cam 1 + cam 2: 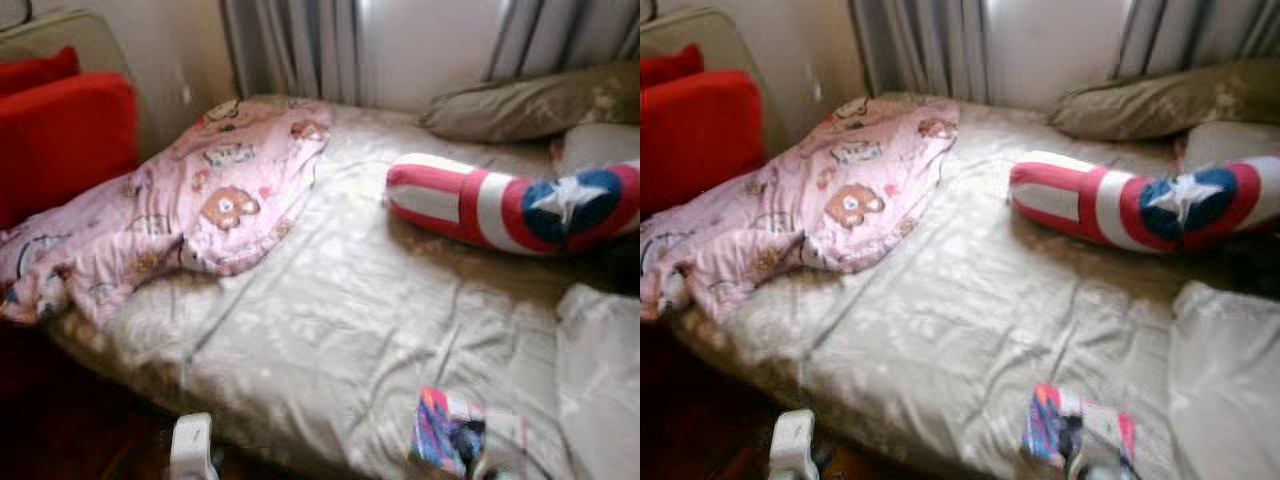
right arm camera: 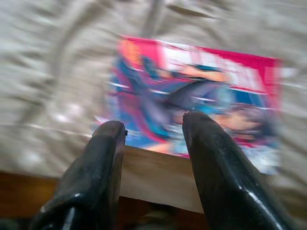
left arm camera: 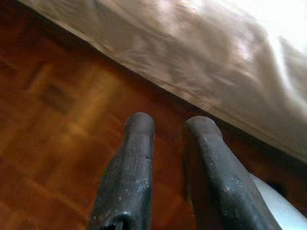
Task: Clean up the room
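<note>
A crumpled pink blanket point(image 1: 170, 215) printed with cartoon bears lies heaped along the bed's point(image 1: 330, 330) left edge, spilling toward its near left corner. A long red, white and blue pillow point(image 1: 515, 203) bearing a white star rests across the bed's far right side. A colourful comic book point(image 2: 192, 96) with a red top band lies flat at the bed's near edge, toward the right.
</note>
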Motion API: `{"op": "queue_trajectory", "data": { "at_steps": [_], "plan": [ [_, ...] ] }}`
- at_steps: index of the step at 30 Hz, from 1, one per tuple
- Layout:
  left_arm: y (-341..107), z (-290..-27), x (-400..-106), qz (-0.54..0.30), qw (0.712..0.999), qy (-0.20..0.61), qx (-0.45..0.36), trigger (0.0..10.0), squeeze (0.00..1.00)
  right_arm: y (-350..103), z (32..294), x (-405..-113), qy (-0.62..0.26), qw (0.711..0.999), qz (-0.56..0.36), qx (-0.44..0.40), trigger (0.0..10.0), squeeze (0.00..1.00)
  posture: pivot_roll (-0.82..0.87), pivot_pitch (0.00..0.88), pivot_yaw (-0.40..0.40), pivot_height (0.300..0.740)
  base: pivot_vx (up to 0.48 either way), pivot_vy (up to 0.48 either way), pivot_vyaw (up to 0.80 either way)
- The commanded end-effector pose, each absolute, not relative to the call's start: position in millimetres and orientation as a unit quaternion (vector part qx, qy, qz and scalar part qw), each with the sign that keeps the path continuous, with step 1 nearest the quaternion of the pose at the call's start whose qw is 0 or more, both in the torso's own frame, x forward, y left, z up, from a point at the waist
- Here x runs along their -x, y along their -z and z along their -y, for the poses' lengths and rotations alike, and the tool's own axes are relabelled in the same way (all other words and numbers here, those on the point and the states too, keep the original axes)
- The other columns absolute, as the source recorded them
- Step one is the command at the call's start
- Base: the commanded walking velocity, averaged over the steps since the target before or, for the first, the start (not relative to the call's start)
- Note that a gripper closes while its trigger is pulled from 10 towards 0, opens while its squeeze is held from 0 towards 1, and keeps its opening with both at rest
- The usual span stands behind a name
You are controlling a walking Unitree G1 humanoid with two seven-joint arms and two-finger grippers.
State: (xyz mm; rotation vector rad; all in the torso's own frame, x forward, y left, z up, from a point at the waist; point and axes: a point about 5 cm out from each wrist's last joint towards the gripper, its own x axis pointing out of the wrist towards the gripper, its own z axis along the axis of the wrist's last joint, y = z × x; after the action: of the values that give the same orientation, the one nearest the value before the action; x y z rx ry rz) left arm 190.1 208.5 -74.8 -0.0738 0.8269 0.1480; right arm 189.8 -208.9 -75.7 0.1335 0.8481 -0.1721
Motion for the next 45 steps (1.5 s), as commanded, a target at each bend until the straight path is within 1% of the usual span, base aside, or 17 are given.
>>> {"op": "queue_trajectory", "data": {
  "at_steps": [1, 10, 31, 40, 45],
  "plan": [
    [74.6, -206.1, -191.8, -0.404, 0.912, -0.065, 0.035, 10.0, 0.00, 81.4, 217.6, -175.1, 0.101, 0.896, -0.428, -0.066, 10.0, 0.00, -0.08, 0.000, 0.071, 0.740, 0.000, 0.480, 0.00],
    [75.0, -209.3, -190.0, -0.406, 0.911, -0.066, 0.034, 10.0, 0.00, 84.5, 221.2, -166.6, 0.105, 0.891, -0.436, -0.068, 10.0, 0.00, -0.08, 0.000, 0.066, 0.740, 0.000, 0.480, 0.00],
    [77.0, -218.1, -182.7, -0.414, 0.906, -0.076, 0.037, 10.0, 0.00, 84.4, 222.0, -166.4, 0.106, 0.891, -0.437, -0.069, 10.0, 0.00, -0.07, 0.000, 0.057, 0.740, 0.000, 0.480, 0.00],
    [77.1, -221.1, -180.7, -0.413, 0.906, -0.080, 0.040, 10.0, 0.00, 82.1, 238.3, -162.5, 0.113, 0.890, -0.437, -0.064, 10.0, 0.00, -0.07, 0.000, 0.052, 0.740, 0.000, 0.480, 0.00],
    [77.8, -221.4, -178.9, -0.414, 0.906, -0.081, 0.042, 10.0, 0.00, 81.6, 233.8, -166.4, 0.110, 0.892, -0.435, -0.065, 10.0, 0.00, -0.07, 0.000, 0.051, 0.740, 0.000, 0.480, 0.00]
  ]
}}
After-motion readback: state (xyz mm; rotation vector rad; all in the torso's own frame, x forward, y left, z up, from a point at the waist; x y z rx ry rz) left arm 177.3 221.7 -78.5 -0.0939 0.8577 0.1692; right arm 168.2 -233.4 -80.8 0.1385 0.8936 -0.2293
